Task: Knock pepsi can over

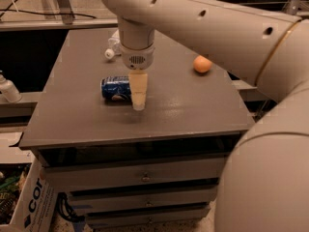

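Note:
The pepsi can (116, 89), dark blue with a round logo, lies on its side on the grey table (96, 124), left of centre. My gripper (138, 100) hangs down from the big cream arm, just to the right of the can and partly in front of its right end. Its cream fingertips (138, 94) point down and hover a little above the table top.
An orange ball (203, 64) lies on the table at the back right. A clear bottle with a white cap (110, 51) lies at the back, behind my wrist. Drawers sit under the table. A cardboard box (24, 202) stands at the lower left.

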### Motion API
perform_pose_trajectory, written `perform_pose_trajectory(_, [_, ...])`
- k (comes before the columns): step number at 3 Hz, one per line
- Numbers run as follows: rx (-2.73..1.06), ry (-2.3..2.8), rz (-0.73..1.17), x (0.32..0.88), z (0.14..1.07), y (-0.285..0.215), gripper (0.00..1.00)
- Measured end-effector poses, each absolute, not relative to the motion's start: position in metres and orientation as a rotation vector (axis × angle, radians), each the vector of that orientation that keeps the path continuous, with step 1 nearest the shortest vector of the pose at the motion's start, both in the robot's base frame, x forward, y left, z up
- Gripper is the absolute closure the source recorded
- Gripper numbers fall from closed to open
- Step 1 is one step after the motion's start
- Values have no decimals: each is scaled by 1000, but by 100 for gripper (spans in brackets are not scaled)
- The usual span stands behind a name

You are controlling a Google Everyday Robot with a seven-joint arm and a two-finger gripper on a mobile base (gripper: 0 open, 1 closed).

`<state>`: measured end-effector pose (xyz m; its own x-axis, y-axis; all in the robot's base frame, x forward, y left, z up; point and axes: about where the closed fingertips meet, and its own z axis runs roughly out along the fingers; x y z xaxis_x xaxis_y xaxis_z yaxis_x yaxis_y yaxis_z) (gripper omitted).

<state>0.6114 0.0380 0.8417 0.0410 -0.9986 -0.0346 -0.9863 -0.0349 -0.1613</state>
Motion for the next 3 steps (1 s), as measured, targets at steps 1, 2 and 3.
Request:
perform_pose_trajectory(1, [-2052, 1944, -66, 603, 872, 23, 0])
perform_pose_trajectory(2, [-1939, 1778, 2, 599, 905, 7, 0])
perform_pose_trajectory(3, [-1940, 1779, 1, 599, 905, 8, 0])
